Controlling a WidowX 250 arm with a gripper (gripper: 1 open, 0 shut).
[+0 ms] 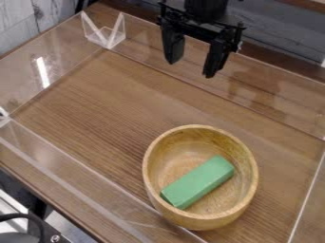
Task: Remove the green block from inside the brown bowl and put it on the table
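The brown bowl sits on the table at the lower right, round and light tan with a thick rim. Inside it the green block lies flat, slanted from lower left to upper right. My gripper hangs at the top centre, well above and behind the bowl. Its dark fingers point down and stand apart, open, with nothing between them.
Clear plastic walls run around the tabletop on the left, front and right. A folded clear piece stands at the back left. Bare wood stretches left of the bowl and between bowl and gripper.
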